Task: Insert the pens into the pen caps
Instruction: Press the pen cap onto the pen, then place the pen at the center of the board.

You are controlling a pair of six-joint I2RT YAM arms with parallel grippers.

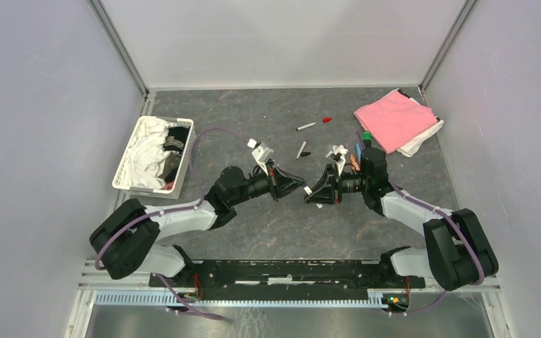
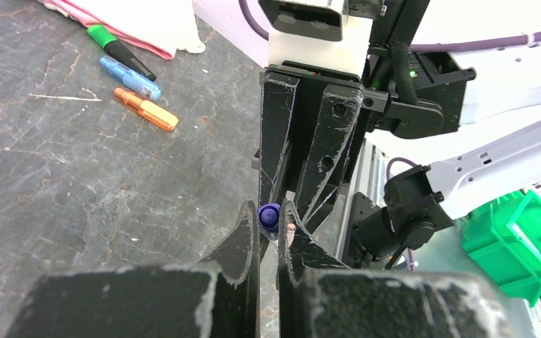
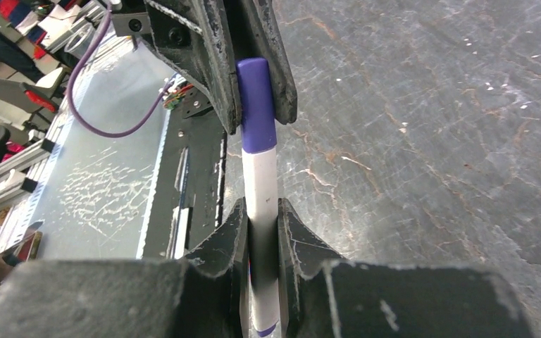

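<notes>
Your work surface was a dark grey table [image 1: 268,232], with a white basket [image 1: 122,167] of cloths at its left side and a pink cloth [image 1: 394,116] at the far right corner. You had both arms brought together, tip to tip, over the middle of the table. Your right gripper [image 3: 260,215] was clamped on a white-barrelled pen [image 3: 260,183], which pointed towards the left arm. Your left gripper [image 2: 268,218] was closed tight on a blue-purple cap [image 3: 256,105]. That cap sat over the pen's forward end; whether it was fully seated could not be told. Three markers lay side by side just in front of the pink cloth: a black-and-green marker [image 2: 120,49] nearest the cloth, then a blue marker [image 2: 130,77], then an orange marker [image 2: 144,109]. Beyond the grippers, one loose white pen [image 1: 306,127] lay near a red cap [image 1: 327,120], the two apart. A second loose pen [image 1: 301,149] lay closer in, with a black cap [image 1: 306,153] just beside it.
</notes>
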